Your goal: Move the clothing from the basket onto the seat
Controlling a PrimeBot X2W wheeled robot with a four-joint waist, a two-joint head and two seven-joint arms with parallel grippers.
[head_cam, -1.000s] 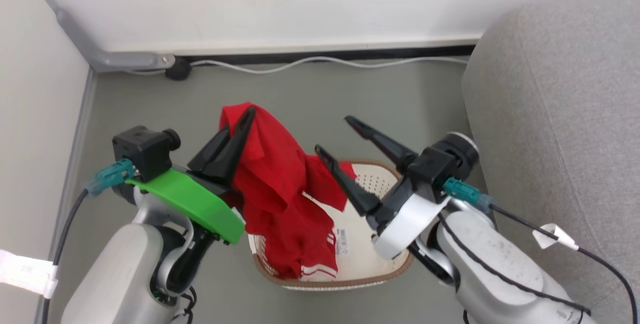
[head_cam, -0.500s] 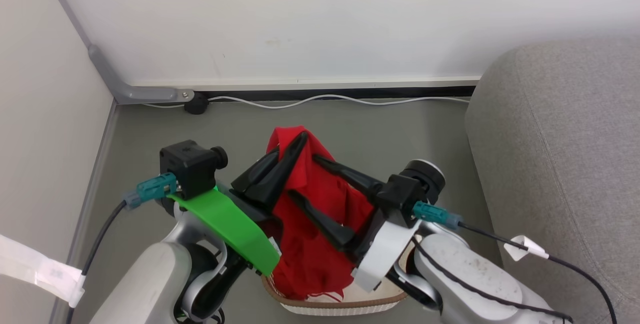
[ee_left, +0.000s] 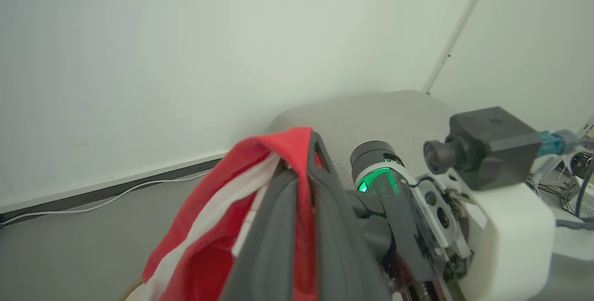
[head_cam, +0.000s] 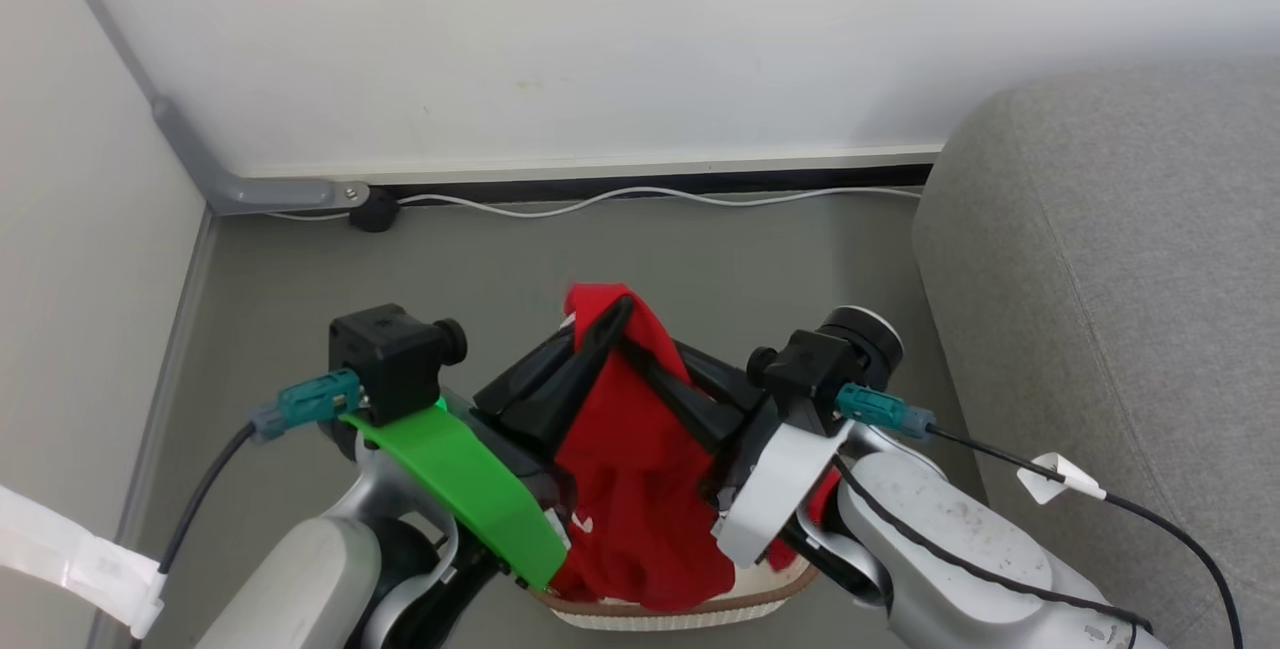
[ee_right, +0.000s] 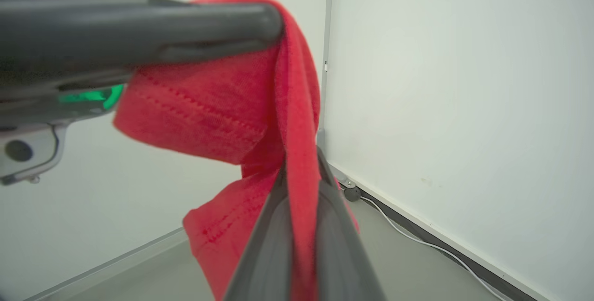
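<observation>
— How are the claws?
— The left gripper [head_cam: 619, 316] is clamped on the top fold of the red clothing [head_cam: 640, 489]. The right gripper [head_cam: 640, 353] is pinched tight on the same cloth just beside it.
— And the cloth?
— It hangs above the basket [head_cam: 682, 613], reaching down to it. The grey seat [head_cam: 1120, 259] stands apart, to the right.

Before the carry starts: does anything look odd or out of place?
Nothing looks spilled or damaged. The left gripper and right gripper are shut close together on one bunch of clothing, whose lower end hangs at the basket rim.
</observation>
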